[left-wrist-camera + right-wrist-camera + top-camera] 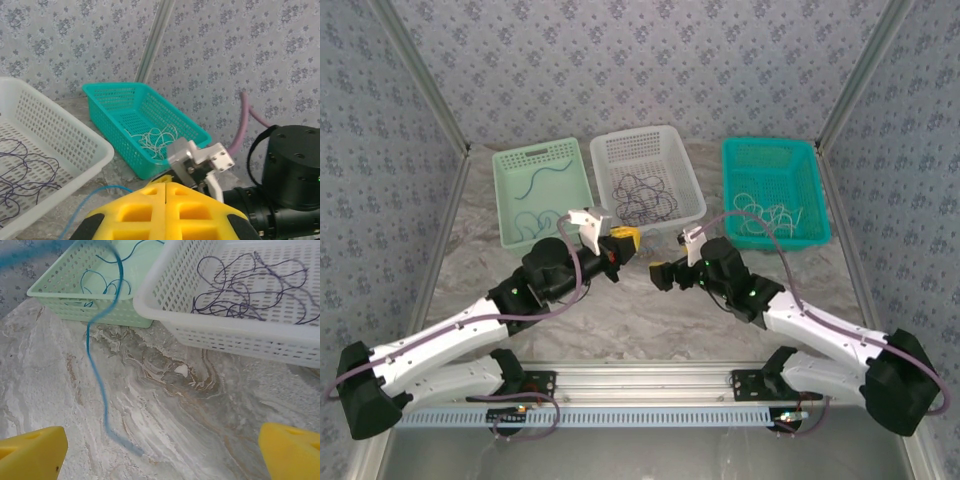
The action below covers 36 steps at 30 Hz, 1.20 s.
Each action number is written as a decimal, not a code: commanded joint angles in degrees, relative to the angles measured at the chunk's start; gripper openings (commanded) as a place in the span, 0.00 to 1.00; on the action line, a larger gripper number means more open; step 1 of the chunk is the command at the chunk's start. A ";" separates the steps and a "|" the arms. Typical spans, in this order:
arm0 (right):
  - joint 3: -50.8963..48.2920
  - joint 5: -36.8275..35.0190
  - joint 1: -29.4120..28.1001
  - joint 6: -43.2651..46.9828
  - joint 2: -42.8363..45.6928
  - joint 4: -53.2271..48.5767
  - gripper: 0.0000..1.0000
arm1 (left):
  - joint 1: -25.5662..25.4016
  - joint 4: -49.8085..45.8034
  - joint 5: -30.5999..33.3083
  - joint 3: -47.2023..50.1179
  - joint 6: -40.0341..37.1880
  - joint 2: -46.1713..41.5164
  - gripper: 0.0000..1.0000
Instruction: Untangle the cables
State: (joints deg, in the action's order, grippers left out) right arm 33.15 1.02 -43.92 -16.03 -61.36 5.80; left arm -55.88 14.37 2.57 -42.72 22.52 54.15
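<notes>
Seen from the top, the two arms reach in from 7 and 5 o'clock and meet near the middle of the grey marbled tabletop. The left gripper sits at about the centre. In its wrist view its yellow fingers are pressed flat together, and a thin blue cable runs out from under them, so it appears pinched there. The right gripper faces it from just beside, at centre. In the right wrist view its fingers stand wide apart with nothing between them. That blue cable hangs down in front of them and its free end dangles above the tabletop.

Three baskets stand in a row beyond the grippers:
- At 11 o'clock, a pale green plastic basket holds more blue cables in loose curls.
- At 12 o'clock, a white plastic basket holds a small tangle of dark purple-black cables.
- At 1 o'clock, a teal plastic basket holds curled pale white cables near its front wall.
</notes>
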 commanded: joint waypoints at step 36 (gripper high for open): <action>1.49 9.97 2.64 -0.22 -10.95 5.91 0.00 | 0.63 0.71 3.79 -4.04 -5.32 -4.18 0.00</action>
State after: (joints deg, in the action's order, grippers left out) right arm 35.73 9.91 -41.52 -15.84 -73.49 11.25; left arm -55.88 17.15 1.80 -44.21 20.45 53.06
